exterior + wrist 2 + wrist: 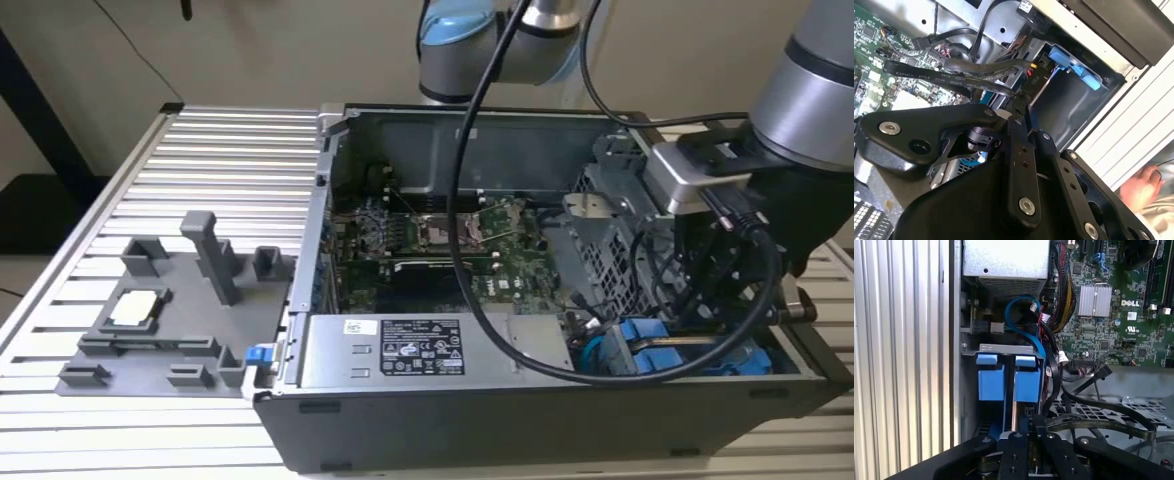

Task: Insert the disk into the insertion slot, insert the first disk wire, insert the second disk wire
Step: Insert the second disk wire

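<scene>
Exterior view showed my arm down inside the case's corner, where the disk (pixel 694 355) sat in the slot (pixel 970 405), and my claw (pixel 1026 432) looked closed around a cable (pixel 974 70).

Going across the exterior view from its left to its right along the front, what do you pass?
Grey fixture tray → blue tab → labelled power-supply box → blue disk carrier under the robot's wrist.
</scene>
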Motion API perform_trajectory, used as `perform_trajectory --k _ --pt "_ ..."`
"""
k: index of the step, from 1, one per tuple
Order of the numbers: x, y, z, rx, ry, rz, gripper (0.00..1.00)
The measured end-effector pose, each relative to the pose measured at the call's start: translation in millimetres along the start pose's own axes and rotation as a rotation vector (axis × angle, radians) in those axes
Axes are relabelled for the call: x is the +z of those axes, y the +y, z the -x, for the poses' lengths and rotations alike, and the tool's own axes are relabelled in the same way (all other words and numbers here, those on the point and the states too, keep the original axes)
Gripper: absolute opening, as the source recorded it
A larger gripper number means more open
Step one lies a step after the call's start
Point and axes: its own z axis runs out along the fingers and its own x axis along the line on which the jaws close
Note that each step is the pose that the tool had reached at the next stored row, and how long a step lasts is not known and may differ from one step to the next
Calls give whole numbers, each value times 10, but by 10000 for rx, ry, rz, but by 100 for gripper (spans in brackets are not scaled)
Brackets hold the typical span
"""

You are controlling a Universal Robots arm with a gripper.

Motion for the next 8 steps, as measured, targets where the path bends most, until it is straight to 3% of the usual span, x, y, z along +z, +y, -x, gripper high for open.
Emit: perform_trajectory --k 8 --pt "25 0 8 67 14 1 16"
